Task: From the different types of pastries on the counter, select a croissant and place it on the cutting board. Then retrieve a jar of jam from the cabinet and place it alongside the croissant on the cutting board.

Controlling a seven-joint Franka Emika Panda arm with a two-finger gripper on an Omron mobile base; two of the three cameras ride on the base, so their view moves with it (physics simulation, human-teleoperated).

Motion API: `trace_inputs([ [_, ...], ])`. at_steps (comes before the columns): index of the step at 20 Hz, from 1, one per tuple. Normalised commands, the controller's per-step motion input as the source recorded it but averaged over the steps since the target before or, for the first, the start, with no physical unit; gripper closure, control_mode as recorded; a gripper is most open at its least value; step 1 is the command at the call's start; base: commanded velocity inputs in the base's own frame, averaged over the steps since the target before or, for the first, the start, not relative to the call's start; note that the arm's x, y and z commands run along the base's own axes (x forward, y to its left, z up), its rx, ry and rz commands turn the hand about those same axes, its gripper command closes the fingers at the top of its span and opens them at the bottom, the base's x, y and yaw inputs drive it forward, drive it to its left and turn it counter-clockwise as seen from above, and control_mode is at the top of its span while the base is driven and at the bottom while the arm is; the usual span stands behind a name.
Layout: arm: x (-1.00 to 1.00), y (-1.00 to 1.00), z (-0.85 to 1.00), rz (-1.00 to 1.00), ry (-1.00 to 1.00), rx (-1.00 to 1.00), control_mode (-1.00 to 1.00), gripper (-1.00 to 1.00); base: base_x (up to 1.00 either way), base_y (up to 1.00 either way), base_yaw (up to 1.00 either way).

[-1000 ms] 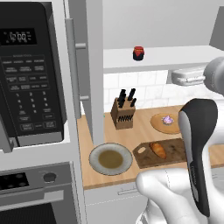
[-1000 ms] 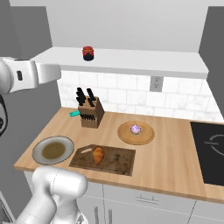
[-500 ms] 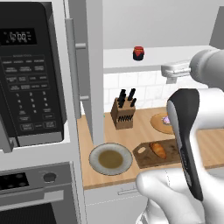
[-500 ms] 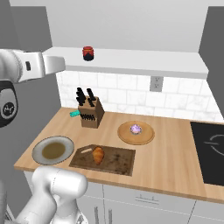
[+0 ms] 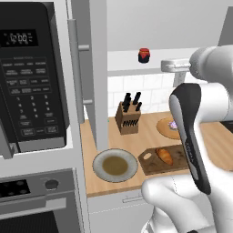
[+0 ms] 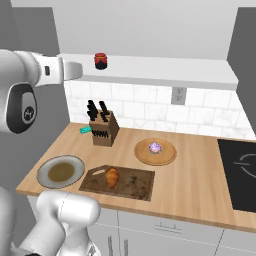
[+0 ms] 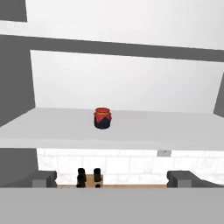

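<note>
microwave (image 5: 32,86): black, far left, above the oven (image 5: 36,200).
cabinet door (image 5: 88,73): swung open, long grey bar handle, just right of the microwave.
grey plate (image 6: 61,171): round, brownish middle, left end of the counter (image 6: 200,185), just left of the cutting board.
knife block (image 6: 103,130): at the back against the tile wall, black handles sticking up; small teal item on the counter at its left.
cutting board (image 6: 131,183): dark brown, at the counter's front edge, handle hole at its left end.
croissant (image 6: 113,176): lying on the left half of the board.
jar of jam (image 6: 101,61): upright on the cabinet shelf (image 6: 165,75), above the knife block; alone on the shelf in the hand view (image 7: 102,118), dead centre.
gripper (image 6: 75,70): up at shelf height, in front of the jar and clear of it. Fingers spread wide with nothing between them; the tips sit at the bottom corners of the hand view.
wooden plate (image 6: 155,152): round, light wood, right of the knife block; small pink-purple pastry (image 6: 156,147) in its middle.
cooktop (image 6: 239,172): black, far right end of the counter.
</note>
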Motion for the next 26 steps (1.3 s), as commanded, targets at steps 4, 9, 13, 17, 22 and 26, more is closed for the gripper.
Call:
trace_inputs([
  [4, 0.05, 0.0, 0.0, 0.02, 0.0, 0.03, -1.0, -1.0, 0.0, 0.0, 0.0],
  [9, 0.07, 0.0, -0.13, 0.0, 0.0, 0.0, -1.0, -1.0, 0.0, 0.0, 0.0],
  [13, 0.44, 0.06, -0.29, 0.0, 0.0, 0.01, -1.0, -1.0, 0.0, 0.0, 0.0],
  [17, 0.58, 0.09, -0.24, 0.0, 0.0, 0.0, -1.0, -1.0, 0.0, 0.0, 0.0],
  [22, 0.6, 0.03, -0.17, 0.0, 0.0, 0.0, -1.0, -1.0, 0.0, 0.0, 0.0],
  [26, 0.54, 0.0, -0.02, 0.0, 0.0, 0.0, -1.0, -1.0, 0.0, 0.0, 0.0],
])
